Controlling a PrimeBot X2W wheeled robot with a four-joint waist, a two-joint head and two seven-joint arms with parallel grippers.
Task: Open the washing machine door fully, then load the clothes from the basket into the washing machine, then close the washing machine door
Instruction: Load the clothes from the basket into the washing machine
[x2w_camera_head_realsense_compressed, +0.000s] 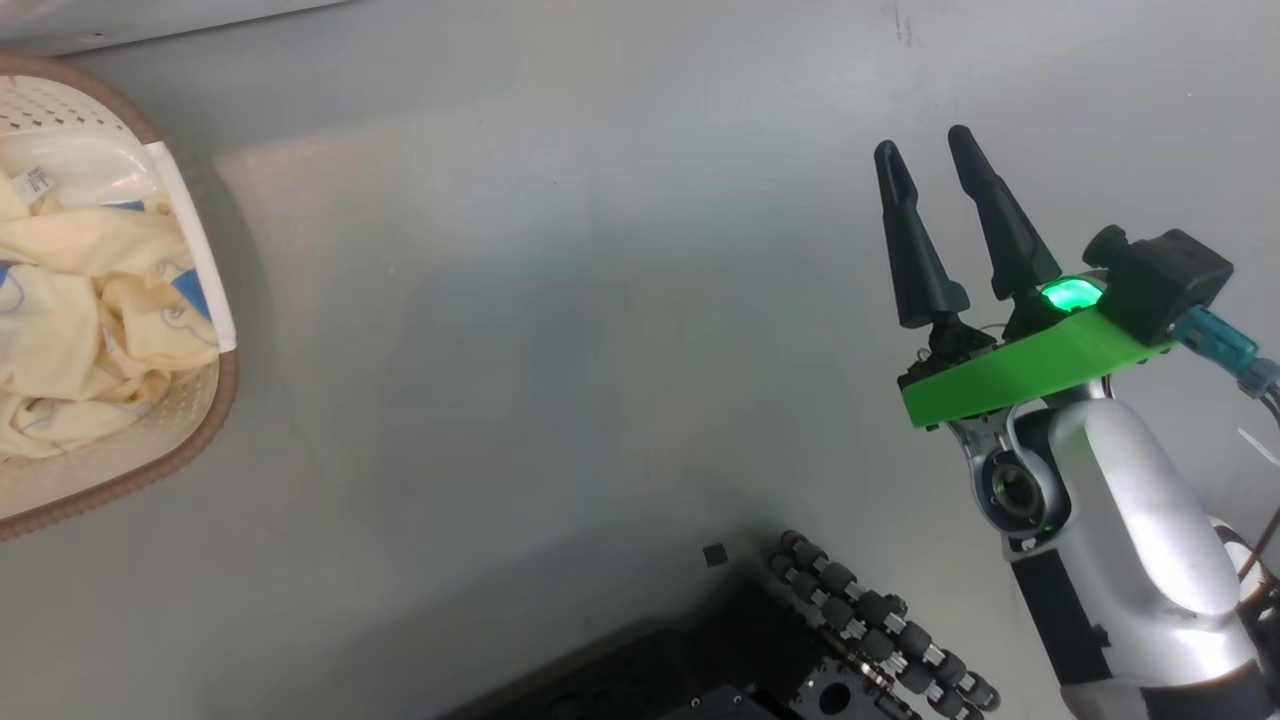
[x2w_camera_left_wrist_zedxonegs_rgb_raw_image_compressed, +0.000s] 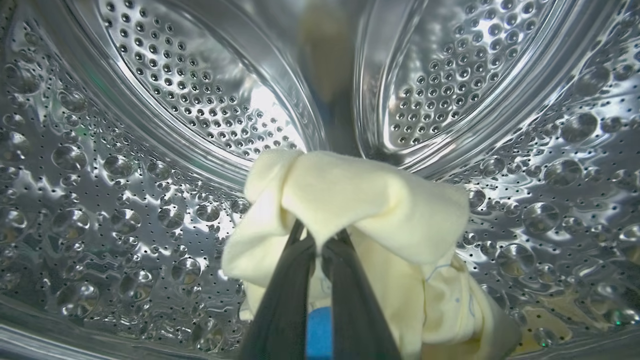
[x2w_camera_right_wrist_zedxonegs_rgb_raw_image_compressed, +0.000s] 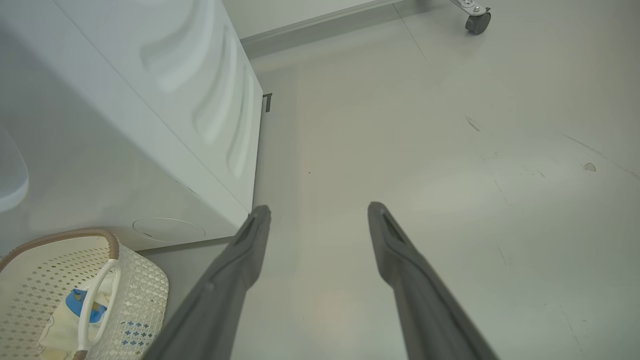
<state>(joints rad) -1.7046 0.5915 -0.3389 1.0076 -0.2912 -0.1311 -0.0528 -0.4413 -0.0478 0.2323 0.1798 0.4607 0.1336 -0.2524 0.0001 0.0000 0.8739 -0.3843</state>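
A pale grey floor (x2w_camera_head_realsense_compressed: 560, 350) is seen below, with the white washing machine (x2w_camera_right_wrist_zedxonegs_rgb_raw_image_compressed: 125, 100) standing at one side. Inside its steel drum (x2w_camera_left_wrist_zedxonegs_rgb_raw_image_compressed: 125, 200), a pale yellow garment (x2w_camera_left_wrist_zedxonegs_rgb_raw_image_compressed: 360, 200) is gripped by the left pincer (x2w_camera_left_wrist_zedxonegs_rgb_raw_image_compressed: 320, 242), clamped tight on a fold, likely so it can be carried deep before release. The right pincer (x2w_camera_head_realsense_compressed: 923, 141) is held wide apart and empty over the floor, out of the way. More clothes (x2w_camera_head_realsense_compressed: 90, 300) are seen lying in the basket (x2w_camera_head_realsense_compressed: 175, 425), set just beside the machine's front, presumably for a short reach.
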